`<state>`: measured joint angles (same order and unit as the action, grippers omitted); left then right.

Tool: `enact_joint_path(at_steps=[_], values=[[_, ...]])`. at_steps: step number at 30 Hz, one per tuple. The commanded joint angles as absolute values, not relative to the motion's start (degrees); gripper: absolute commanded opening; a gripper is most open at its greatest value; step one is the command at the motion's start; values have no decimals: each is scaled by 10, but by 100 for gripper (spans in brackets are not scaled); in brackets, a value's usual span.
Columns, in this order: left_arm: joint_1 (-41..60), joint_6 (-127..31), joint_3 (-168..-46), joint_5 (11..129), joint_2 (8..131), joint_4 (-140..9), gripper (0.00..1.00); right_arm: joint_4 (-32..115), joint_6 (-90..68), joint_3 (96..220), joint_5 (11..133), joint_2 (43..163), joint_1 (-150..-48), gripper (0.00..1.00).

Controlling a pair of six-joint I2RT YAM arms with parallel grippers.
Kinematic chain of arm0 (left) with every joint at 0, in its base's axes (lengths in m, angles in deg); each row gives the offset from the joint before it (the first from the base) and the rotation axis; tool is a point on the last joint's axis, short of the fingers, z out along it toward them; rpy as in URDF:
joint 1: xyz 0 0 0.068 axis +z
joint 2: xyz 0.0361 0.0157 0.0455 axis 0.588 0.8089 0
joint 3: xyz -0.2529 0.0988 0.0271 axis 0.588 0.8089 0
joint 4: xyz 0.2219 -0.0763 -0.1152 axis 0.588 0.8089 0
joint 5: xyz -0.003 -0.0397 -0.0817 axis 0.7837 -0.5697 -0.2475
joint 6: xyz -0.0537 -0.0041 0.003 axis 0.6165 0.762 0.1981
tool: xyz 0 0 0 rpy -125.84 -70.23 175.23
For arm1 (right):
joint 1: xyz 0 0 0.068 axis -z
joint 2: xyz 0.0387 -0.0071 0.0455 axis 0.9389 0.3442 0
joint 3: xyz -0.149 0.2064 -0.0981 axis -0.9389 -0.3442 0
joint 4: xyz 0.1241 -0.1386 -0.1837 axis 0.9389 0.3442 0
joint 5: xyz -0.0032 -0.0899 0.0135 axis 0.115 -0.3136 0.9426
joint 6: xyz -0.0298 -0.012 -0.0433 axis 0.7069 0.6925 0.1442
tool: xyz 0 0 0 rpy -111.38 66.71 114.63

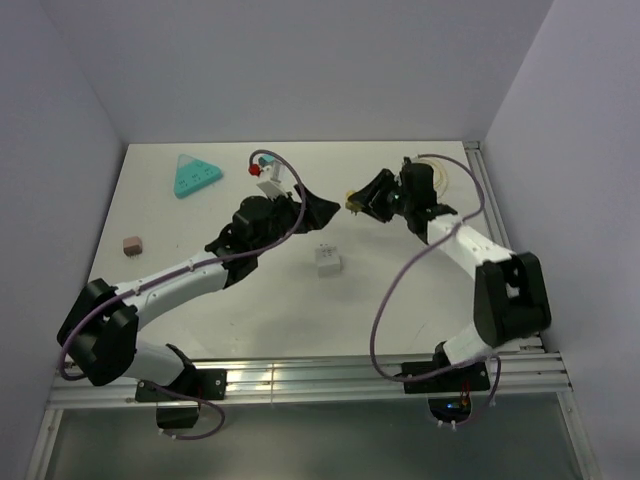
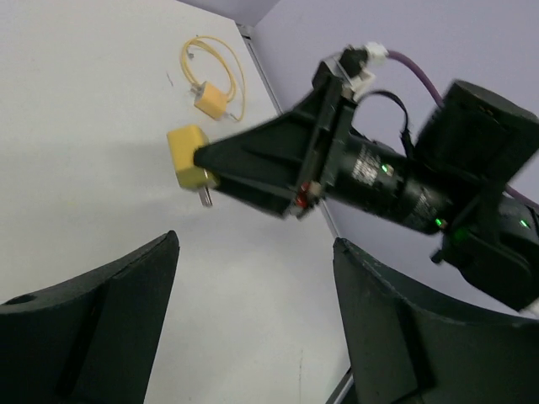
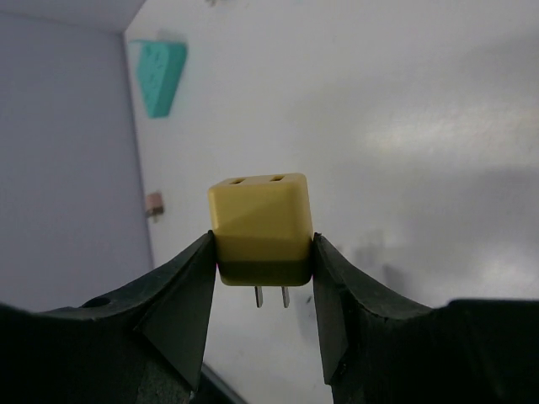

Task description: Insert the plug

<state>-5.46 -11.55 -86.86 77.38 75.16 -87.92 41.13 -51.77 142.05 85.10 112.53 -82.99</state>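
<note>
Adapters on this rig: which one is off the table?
The yellow adapter, clamped in the right gripper; the white adapter and brown block lie on the table.

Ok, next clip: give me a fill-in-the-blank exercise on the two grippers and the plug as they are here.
1. The right gripper is shut on a ____ plug.
2. The left gripper stands open and holds ____.
3. The plug's ____ metal prongs are bare, in no socket.
Missing words: yellow; nothing; two.
</note>
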Motion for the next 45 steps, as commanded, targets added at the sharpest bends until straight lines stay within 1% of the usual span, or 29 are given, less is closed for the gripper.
enact_joint_path(at_steps=[1,5,7,8,11,13,19,23,28,36,37,42,43,45], values=[[-115,-174,-833,883,693,-883,78,276,-644,1307,875,1004,-863,0],[-164,-179,-779,941,645,-921,69,296,-712,1247,847,896,-901,0],[-198,-195,-758,976,621,-931,67,298,-748,1209,823,830,-910,0],[-208,-201,-754,987,613,-938,65,306,-756,1201,812,791,-920,0],[-250,-215,-747,1026,601,-938,60,358,-761,1196,762,733,-939,0],[-273,-226,-742,1027,602,-956,60,386,-760,1198,744,715,-959,0],[-330,-255,-764,1071,634,-967,69,405,-770,1192,711,673,-990,0],[-340,-259,-783,1087,650,-962,81,405,-782,1182,688,644,-1016,0],[-345,-260,-798,1112,667,-957,82,405,-786,1176,671,633,-1041,0],[-345,-256,-815,1127,684,-952,68,391,-800,1155,649,629,-1074,0],[-345,-255,-814,1128,684,-952,63,389,-802,1154,648,629,-1077,0],[-345,-255,-815,1123,686,-955,51,390,-803,1159,638,629,-1097,0],[-345,-255,-815,1123,686,-953,47,388,-804,1160,631,629,-1099,0],[-345,-256,-816,1123,687,-952,41,387,-802,1161,626,626,-1103,0]])
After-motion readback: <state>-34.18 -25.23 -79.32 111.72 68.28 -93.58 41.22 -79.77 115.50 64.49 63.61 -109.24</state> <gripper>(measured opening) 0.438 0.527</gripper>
